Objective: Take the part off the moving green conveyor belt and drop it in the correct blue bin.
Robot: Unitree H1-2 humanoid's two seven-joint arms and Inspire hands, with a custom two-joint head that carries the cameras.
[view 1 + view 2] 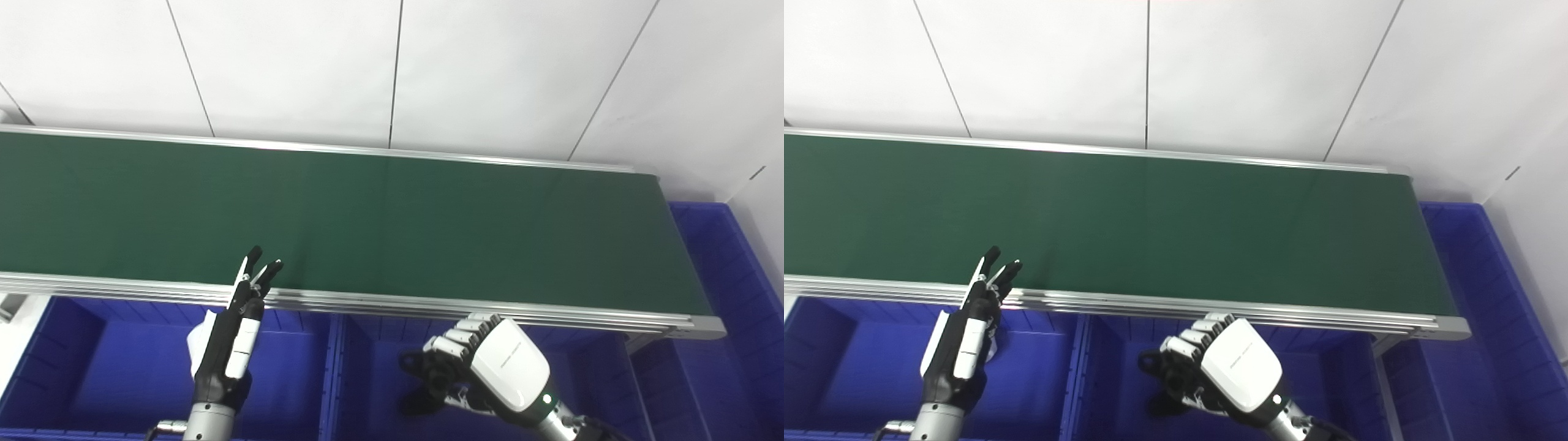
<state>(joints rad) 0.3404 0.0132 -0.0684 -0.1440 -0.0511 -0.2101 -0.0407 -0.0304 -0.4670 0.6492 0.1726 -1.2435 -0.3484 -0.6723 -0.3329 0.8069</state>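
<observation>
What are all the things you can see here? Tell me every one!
belt: one, dark green with silver rails, across the middle; no part on it.
bins: three seen, blue; two in front below the belt, one at its right end.
wall: white panels, behind the belt.
left hand: one, black and white, fingers straight and apart, over the left front bin.
right hand: one, white and black, fingers curled, holding a black object, over the middle bin.

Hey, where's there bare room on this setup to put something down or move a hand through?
The whole green conveyor belt shows bare between its two silver rails. The blue bin beyond the belt's right end looks bare too. It is tighter along the near rail: the left hand reaches over it, fingers extended, and the right hand, fingers curled, hangs over the middle bin.
</observation>
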